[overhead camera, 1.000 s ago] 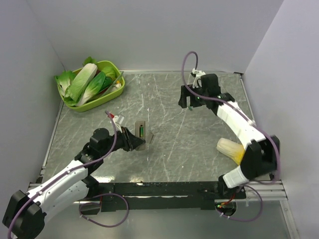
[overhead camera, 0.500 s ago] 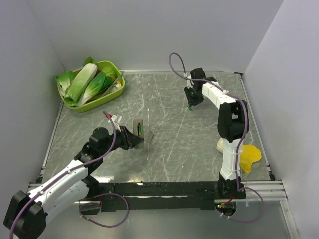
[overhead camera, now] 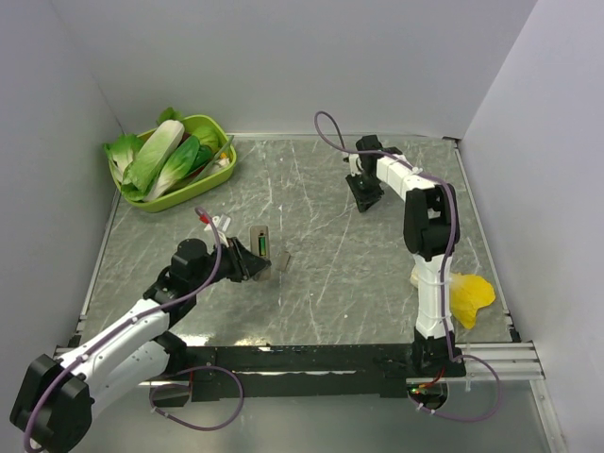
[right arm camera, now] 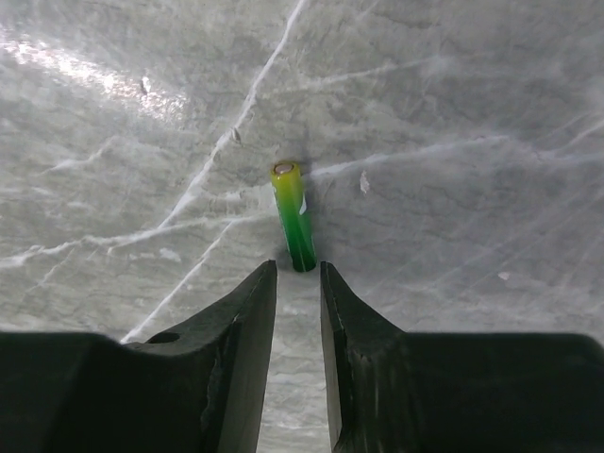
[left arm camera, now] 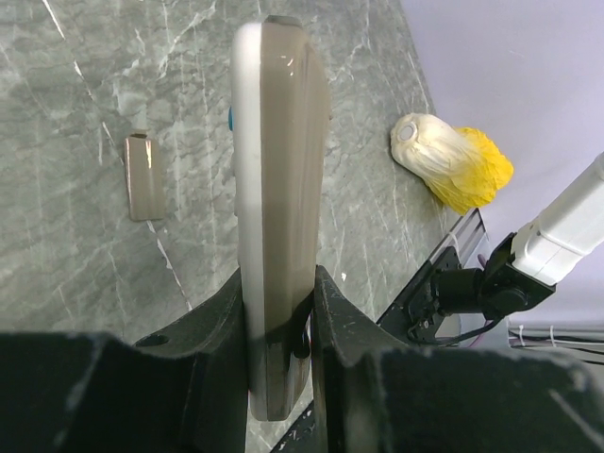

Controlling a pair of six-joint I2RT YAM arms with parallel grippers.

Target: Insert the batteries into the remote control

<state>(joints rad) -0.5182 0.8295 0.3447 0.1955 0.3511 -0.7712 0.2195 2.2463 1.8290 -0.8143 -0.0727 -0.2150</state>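
Note:
My left gripper is shut on the lower end of the remote control, which stands on edge with its grey-brown back toward the camera. From above, the remote shows a green battery lying in its open bay. A second green battery lies on the table at the back. My right gripper points down at it, jaws narrowed to a small gap. The battery's near end sits just between the tips, with slivers of space on both sides. In the top view that gripper hides this battery.
A small grey cover plate lies flat on the table beside the remote. A yellow-and-cream vegetable rests by the right arm's base. A green tray of leafy vegetables stands at the back left.
The right arm folded upright and brought its gripper down to the battery, with the jaws narrowing from wide open. The left arm and the remote stayed put.

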